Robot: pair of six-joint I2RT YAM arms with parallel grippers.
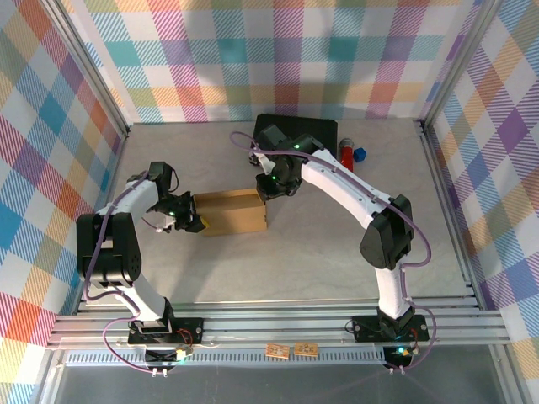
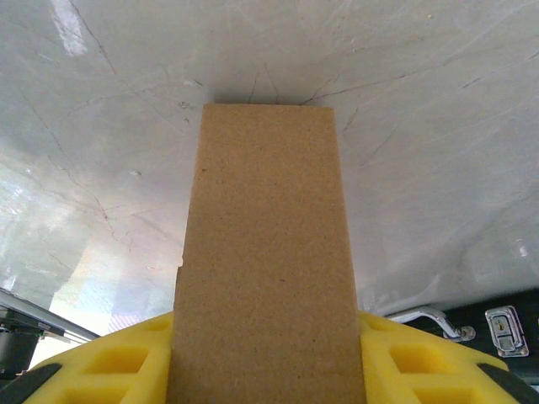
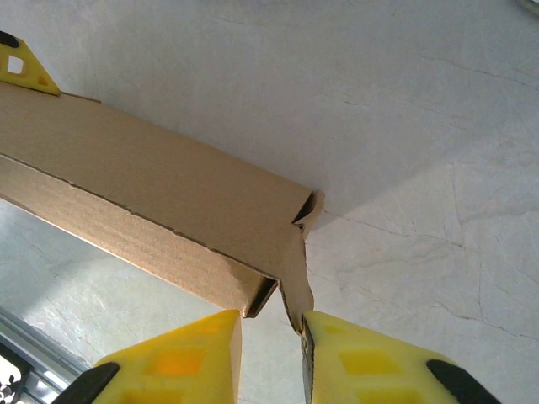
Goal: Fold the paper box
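Grey, scuffed tabletop [image 1: 337, 252], with bright plaid walls [image 1: 278, 50] all round. The paper box [image 1: 234, 212] lies mid-table. The left gripper [image 1: 195, 220] clamps its left end, while the right gripper [image 3: 271, 324] stands slightly parted at its right corner.

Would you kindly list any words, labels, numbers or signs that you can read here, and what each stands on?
None can be read.
The paper box is plain brown, with no print showing.
Two small brown tags by the near rail carry marks too small to read.
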